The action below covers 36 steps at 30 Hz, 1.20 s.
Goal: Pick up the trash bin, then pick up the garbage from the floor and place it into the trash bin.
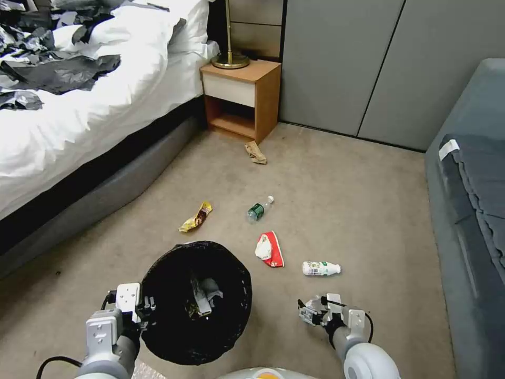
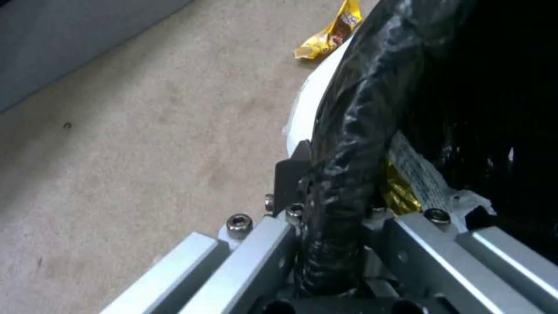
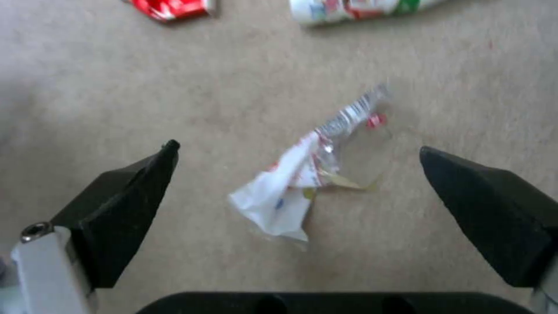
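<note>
The trash bin (image 1: 197,316), a white bucket lined with a black bag, hangs low in front of me. My left gripper (image 1: 145,309) is shut on its near-left rim (image 2: 348,144). Some wrappers (image 1: 202,297) lie inside it. My right gripper (image 1: 311,311) hovers low over the carpet, open, and a crumpled clear and white plastic wrapper (image 3: 290,192) lies on the floor between its fingers (image 3: 128,192). More garbage lies beyond: a white bottle (image 1: 321,268), a red-white packet (image 1: 270,249), a green-label bottle (image 1: 259,209), a yellow wrapper (image 1: 195,217) and a brown paper bag (image 1: 255,152).
A bed (image 1: 79,116) with white sheets and dark plastic pieces on it runs along the left. A wooden nightstand (image 1: 242,97) stands at the back. A grey sofa (image 1: 473,210) lines the right side. Open carpet lies between them.
</note>
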Motion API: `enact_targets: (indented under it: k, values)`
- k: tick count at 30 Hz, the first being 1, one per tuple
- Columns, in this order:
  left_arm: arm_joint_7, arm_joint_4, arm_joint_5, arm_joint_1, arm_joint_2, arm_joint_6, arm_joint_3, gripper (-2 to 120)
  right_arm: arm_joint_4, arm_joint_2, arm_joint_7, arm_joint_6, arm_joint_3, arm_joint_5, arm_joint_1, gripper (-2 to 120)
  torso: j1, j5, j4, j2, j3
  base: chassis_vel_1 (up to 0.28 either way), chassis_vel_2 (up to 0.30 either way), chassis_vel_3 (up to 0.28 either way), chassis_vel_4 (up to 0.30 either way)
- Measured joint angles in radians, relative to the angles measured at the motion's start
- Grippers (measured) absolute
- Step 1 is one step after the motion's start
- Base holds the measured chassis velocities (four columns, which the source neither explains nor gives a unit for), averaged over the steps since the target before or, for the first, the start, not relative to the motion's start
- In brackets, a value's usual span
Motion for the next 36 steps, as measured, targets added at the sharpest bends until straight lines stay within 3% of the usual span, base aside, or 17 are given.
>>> enact_targets:
  k: [17, 22, 26, 34, 35, 36]
  values:
    - [0.0, -0.002, 0.014, 0.009, -0.002, -0.004, 0.001, 0, -0.21, 0.036, -0.063, 0.092, 0.027, -0.029, 0.054, 99, 0.0, 0.0, 0.0, 0.0, 0.0, 0.0, 0.0, 0.0, 0.0]
    - [0.001, -0.002, 0.019, 0.011, -0.004, -0.006, 0.004, 0, -0.235, 0.044, -0.091, 0.12, 0.033, -0.043, 0.066, 86, 0.0, -0.0004, -0.0002, 0.0, 0.0, 0.0, 0.0, 0.0, 0.0]
    - [0.002, -0.002, 0.023, 0.014, -0.006, -0.007, 0.005, 0, -0.249, 0.051, -0.109, 0.131, 0.027, -0.06, 0.079, 66, 0.0, -0.0003, -0.0002, 0.0, 0.0, 0.0, 0.0, 0.0, 0.0]
    - [0.003, -0.003, 0.025, 0.019, -0.007, -0.011, 0.003, 0, -0.274, 0.058, -0.116, 0.148, 0.013, -0.091, 0.094, 43, 0.0, -0.0011, -0.0006, 0.0, 0.0, 0.0, 0.0, 0.0, 0.0]
    - [0.004, -0.004, 0.025, 0.02, -0.007, -0.012, 0.003, 0, -0.281, 0.062, -0.12, 0.154, 0.008, -0.099, 0.097, 37, 0.0, 0.0003, -0.0002, 0.0, 0.0, 0.0, 0.0, 0.0, 0.0]
    - [0.004, -0.004, 0.026, 0.02, -0.008, -0.013, 0.003, 0, -0.287, 0.064, -0.122, 0.157, 0.007, -0.106, 0.1, 32, 0.0, -0.0005, -0.0003, 0.0, 0.0, 0.0, 0.0, 0.0, 0.0]
